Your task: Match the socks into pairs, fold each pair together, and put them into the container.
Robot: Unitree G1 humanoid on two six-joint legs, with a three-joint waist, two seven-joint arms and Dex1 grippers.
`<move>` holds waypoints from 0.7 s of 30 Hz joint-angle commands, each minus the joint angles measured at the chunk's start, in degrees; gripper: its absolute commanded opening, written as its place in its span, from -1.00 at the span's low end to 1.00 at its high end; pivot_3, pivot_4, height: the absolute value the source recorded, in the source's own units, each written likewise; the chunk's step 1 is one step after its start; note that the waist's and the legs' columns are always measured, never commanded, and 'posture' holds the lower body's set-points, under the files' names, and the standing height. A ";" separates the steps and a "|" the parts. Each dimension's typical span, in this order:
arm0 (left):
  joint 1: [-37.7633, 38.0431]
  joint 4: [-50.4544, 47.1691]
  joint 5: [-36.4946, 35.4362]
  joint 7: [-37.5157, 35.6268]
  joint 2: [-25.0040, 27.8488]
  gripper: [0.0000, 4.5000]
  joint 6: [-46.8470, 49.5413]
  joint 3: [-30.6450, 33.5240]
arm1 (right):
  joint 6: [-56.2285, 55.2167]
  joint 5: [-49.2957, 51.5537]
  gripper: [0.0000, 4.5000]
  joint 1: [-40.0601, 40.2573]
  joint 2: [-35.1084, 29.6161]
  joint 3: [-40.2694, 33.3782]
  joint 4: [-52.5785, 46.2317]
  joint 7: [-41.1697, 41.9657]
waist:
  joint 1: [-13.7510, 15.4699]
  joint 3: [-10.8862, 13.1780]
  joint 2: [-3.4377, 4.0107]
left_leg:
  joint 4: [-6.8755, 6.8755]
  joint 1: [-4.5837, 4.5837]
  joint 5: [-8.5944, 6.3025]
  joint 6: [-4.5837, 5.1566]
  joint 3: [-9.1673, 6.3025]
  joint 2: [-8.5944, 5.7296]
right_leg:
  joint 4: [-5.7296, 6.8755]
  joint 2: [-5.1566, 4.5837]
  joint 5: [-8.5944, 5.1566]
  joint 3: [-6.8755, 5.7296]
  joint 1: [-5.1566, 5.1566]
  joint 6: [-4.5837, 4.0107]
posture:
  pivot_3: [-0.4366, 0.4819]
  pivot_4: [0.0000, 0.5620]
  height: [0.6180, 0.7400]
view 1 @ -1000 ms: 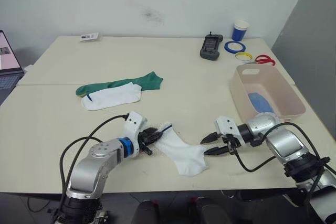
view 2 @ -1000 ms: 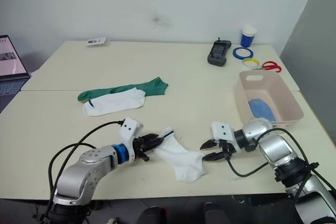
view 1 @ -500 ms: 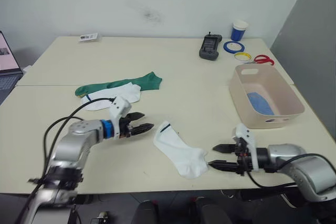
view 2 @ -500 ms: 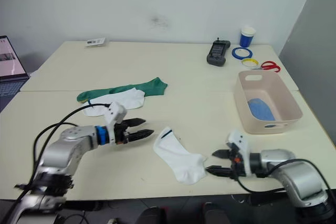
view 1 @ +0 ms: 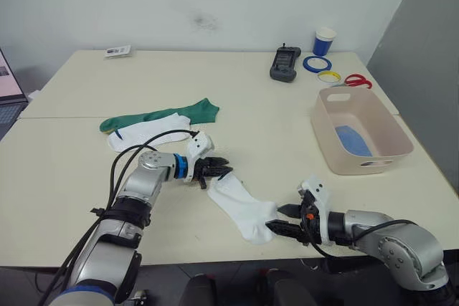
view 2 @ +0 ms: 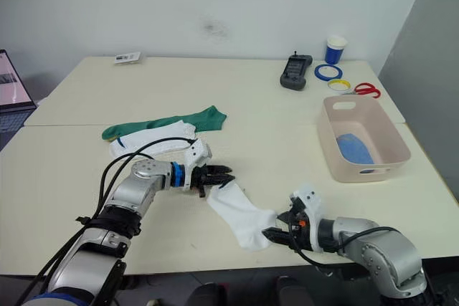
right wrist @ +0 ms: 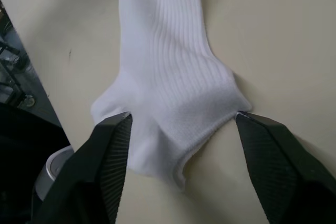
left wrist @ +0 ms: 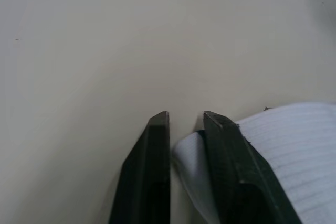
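Note:
A white sock lies near the table's front edge. My left gripper is at its cuff end, and in the left wrist view the fingers stand nearly shut with the sock's edge between them. My right gripper is open at the toe end, one finger on each side of the sock. Farther back on the left, a green sock lies with another white sock partly over it. The pink container at the right holds a blue sock.
At the back right stand a blue-and-white cup, a black handheld device, a blue tape ring, a yellow tape ring and red scissors. A small card lies at the back left. A laptop is at the left edge.
My left gripper moved right, back to the sock's cuff, and closed its fingers on it. My right gripper moved left until its open fingers straddle the toe. The camera shifted slightly.

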 commanded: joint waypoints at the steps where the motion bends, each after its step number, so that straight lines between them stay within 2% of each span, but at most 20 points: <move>1: 1.22 -3.32 0.08 -1.39 0.93 -1.00 0.93 -0.12 | -4.55 -1.75 -0.18 -0.23 -4.31 3.52 -1.74 2.25 | -0.01 0.00 -0.01 | 0.00 -0.02 0.00 0.00 -0.01 0.00 | -0.02 0.00 0.00 -0.01 0.00 0.00 | -0.05 -0.47 1.00; 3: 3.64 -7.54 -1.04 -0.90 2.09 -1.00 3.50 1.05 | -10.52 -5.46 -0.49 -0.56 -8.99 7.00 -1.65 4.87 | -0.13 -0.01 0.00 | 0.00 -0.01 0.00 0.01 -0.01 0.01 | -0.04 0.00 -0.01 0.05 -0.01 0.01 | -0.05 -0.47 1.00; 6: 6.59 -12.77 -2.51 0.53 3.49 -1.00 7.30 2.63 | -15.83 -7.85 -0.99 -1.56 -12.12 8.75 -0.06 6.95 | -0.18 0.00 -0.01 | -0.02 0.01 -0.01 0.01 -0.03 0.04 | -0.06 0.01 -0.01 0.06 -0.01 0.01 | -0.05 -0.47 1.00; 14: 20.81 -35.89 -7.96 9.56 6.95 -1.00 23.22 9.19 | -22.13 -9.56 -0.99 -8.53 -15.36 7.62 7.62 12.55 | -0.17 0.00 -0.01 | -0.02 0.05 -0.01 0.01 -0.09 0.11 | -0.02 -0.09 -0.01 0.05 -0.01 0.00 | -0.05 -0.47 1.00; 18: 31.98 -51.18 -12.34 18.27 5.98 -1.00 33.46 15.77 | -23.10 -7.66 -0.99 -10.84 -17.92 7.29 11.02 18.94 | -0.06 0.02 -0.03 | -0.03 0.06 -0.01 0.01 -0.13 0.11 | -0.05 -0.22 -0.01 0.13 -0.02 0.01 | -0.05 -0.47 1.00; 20: 34.58 -54.23 -13.08 21.36 5.06 -1.00 34.95 17.30 | -21.87 -6.03 -0.99 -9.84 -18.64 7.04 10.05 20.54 | 0.05 0.02 -0.03 | -0.03 0.05 -0.01 0.01 -0.16 0.11 | -0.05 -0.32 -0.01 0.07 -0.01 0.01 | -0.05 -0.47 1.00; 21: 35.35 -54.95 -13.24 22.51 4.66 -1.00 35.19 17.69 | -20.79 -5.12 -0.92 -9.28 -18.40 6.82 9.53 20.53 | 0.16 0.01 -0.05 | -0.03 0.05 -0.01 0.01 -0.17 0.07 | -0.05 -0.32 -0.01 0.04 0.00 0.01 | -0.05 -0.47 1.00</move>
